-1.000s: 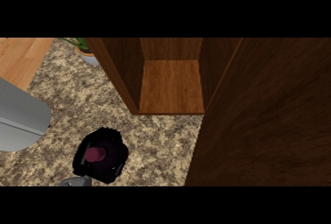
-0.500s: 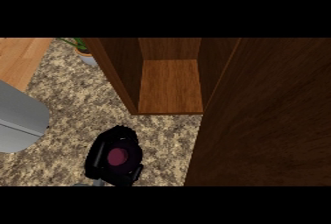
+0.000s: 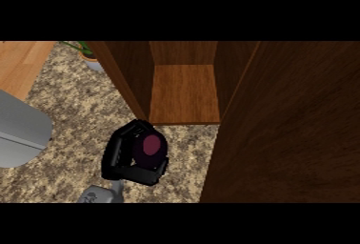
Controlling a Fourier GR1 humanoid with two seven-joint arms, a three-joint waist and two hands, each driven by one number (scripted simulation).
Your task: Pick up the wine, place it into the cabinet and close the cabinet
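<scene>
Left hand (image 3: 134, 171), I think, is curling round the wine (image 3: 150, 145) and holding it over the counter (image 3: 77, 109), just in front of the open cabinet (image 3: 126, 76); the putting-in step is going on; next, it is needing a push forward onto the shelf (image 3: 184, 95).

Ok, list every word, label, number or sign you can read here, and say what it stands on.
None can be read. The dark wine bottle with the maroon top, held in the black hand, shows only its top from above; any label is hidden. The brown wooden cabinet, the speckled stone counter and the potted green plant bear no marks.
</scene>
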